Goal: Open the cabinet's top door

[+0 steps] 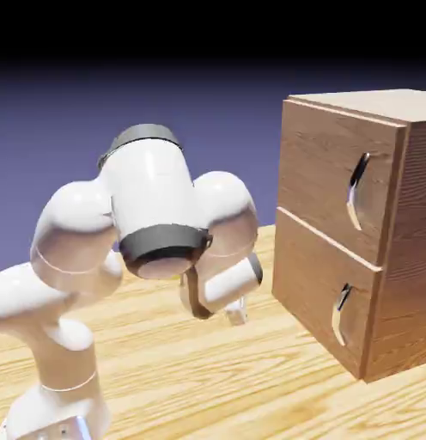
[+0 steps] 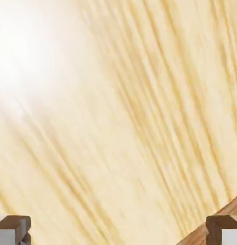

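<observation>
The pale, streaky-grained desk (image 1: 208, 378) carries the boxy brown wood-grain cabinet (image 1: 397, 258) at the exterior view's right, its front turned toward the white arm (image 1: 148, 215) so both handles can be reached. The top door (image 1: 324, 176), a flat squarish panel, sits shut and flush above the shorter lower panel (image 1: 311, 284), its long curved silver handle (image 1: 358, 189) untouched. The hand (image 1: 235, 311) hangs low over the desk, well apart from the cabinet, its fingers (image 2: 15, 230) spread wide and empty, probably ready for that handle
</observation>
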Robot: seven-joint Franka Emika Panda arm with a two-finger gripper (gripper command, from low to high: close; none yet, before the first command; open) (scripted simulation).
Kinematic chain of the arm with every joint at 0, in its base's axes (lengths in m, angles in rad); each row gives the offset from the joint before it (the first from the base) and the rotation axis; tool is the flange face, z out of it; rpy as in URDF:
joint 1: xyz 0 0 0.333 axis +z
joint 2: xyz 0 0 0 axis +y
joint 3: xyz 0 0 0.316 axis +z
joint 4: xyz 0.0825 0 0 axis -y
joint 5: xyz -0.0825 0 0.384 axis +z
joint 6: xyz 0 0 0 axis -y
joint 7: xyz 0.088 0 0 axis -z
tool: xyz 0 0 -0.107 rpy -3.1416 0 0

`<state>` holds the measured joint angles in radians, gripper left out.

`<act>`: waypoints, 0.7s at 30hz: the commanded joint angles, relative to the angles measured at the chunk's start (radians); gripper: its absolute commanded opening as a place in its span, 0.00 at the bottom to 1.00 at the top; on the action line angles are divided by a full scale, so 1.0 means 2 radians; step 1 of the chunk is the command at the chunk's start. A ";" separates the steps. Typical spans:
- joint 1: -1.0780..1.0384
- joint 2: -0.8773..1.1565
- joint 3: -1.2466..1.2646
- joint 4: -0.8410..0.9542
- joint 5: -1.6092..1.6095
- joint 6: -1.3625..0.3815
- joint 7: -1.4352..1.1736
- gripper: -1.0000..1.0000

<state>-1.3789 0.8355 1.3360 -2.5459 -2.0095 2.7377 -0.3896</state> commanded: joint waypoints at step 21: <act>-0.228 0.264 0.243 0.084 -0.388 -0.059 -0.216 1.00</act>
<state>-1.8359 1.3633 1.8218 -2.3782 -2.7854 2.6200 -0.8219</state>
